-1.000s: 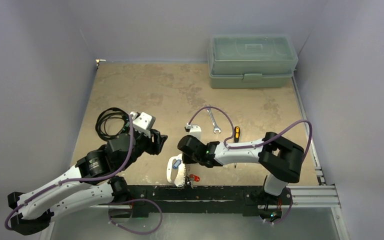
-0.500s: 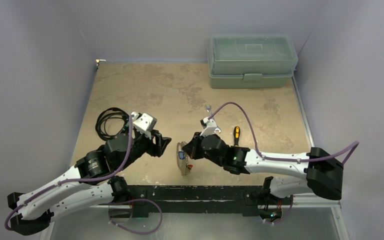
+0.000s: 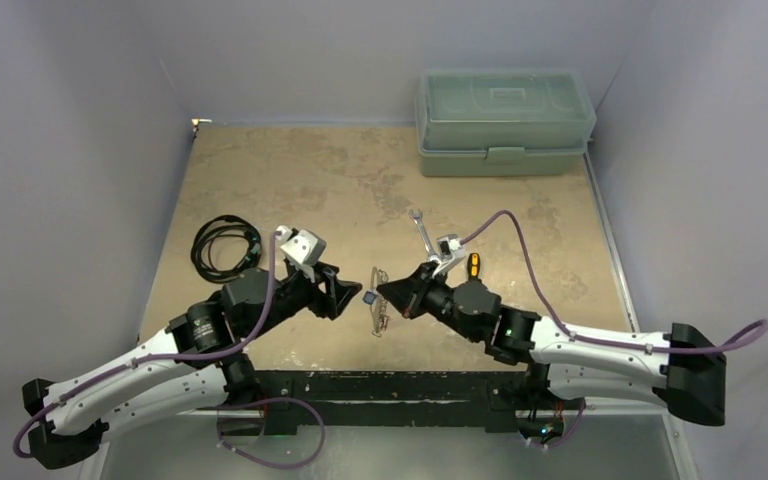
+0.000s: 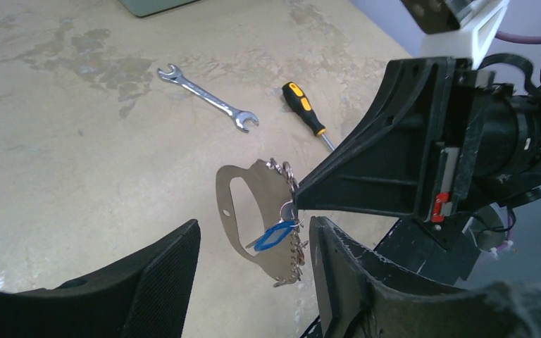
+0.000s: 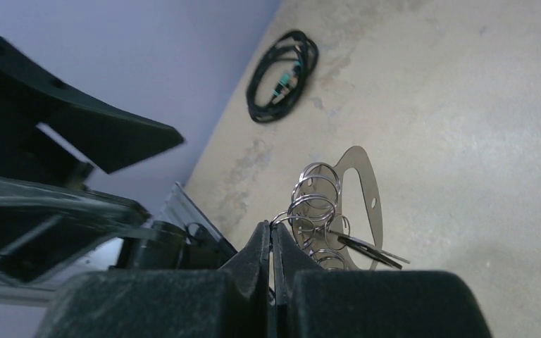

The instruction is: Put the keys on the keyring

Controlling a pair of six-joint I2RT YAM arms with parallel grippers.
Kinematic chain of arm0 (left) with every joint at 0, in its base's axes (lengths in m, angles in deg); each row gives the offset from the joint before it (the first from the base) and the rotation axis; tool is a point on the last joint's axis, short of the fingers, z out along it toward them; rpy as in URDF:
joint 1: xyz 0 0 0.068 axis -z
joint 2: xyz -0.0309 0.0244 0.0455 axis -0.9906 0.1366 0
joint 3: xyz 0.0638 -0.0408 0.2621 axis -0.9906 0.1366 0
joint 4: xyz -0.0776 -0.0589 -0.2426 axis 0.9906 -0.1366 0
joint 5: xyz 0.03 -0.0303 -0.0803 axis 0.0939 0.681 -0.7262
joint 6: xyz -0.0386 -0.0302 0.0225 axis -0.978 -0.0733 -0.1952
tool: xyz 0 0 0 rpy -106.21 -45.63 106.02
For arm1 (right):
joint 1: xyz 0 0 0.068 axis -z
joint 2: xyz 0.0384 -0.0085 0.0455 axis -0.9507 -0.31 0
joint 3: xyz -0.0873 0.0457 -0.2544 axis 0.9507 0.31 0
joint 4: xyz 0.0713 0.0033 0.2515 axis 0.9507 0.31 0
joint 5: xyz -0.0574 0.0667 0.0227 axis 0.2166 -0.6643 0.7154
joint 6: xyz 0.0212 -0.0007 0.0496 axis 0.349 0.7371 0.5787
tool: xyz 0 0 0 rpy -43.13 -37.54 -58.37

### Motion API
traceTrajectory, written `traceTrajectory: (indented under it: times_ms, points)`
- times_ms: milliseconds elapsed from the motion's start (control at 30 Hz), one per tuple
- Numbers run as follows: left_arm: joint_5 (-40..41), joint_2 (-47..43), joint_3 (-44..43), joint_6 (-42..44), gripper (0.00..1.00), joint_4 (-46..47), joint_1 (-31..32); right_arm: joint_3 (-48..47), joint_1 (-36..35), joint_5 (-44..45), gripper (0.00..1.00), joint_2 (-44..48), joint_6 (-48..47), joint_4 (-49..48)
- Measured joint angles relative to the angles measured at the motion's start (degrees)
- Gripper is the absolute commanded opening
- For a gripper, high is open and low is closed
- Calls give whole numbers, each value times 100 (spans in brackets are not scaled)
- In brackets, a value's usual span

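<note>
Ahead of left gripper, keyring's free curved edge

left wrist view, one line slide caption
The right gripper holds the keyring, a blue key dangling, before the open left gripper; wrench and screwdriver lie behind.

I work on a flat tan tabletop, its matte surface mottled with darker brown stains and pale scuffs. Plain lilac-grey walls close it in on the left, the far side and the right. Against the far wall, toward the right corner, sits a translucent grey-green plastic box with its lid shut. A black metal rail runs along the near edge, and a silver aluminium bar continues it at the right. The light is even and diffuse, with only faint shadows.
</note>
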Motion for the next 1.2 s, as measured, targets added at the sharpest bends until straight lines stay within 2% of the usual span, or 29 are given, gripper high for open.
traceTrajectory:
  times_ms: [167, 333, 633, 1000, 1200]
  points:
    - [-374, 35, 190, -39, 63, 439, 0, 79, 0, 2, 0, 721, -131, -197]
    - [-929, 28, 308, 26, 63, 1025, 0, 81, 0, 0, 0, 1333, -256, -310]
    - [-1799, 396, 348, 382, 68, 2092, 0, -50, 0, -26, 0, 2118, -503, 142]
    - [-2402, 761, 514, 610, 60, 3099, 0, -122, 0, -24, 0, 2441, -542, 374]
    - [-2524, 911, 610, 667, 50, 3453, 0, -122, 0, -26, 0, 2446, -540, 442]
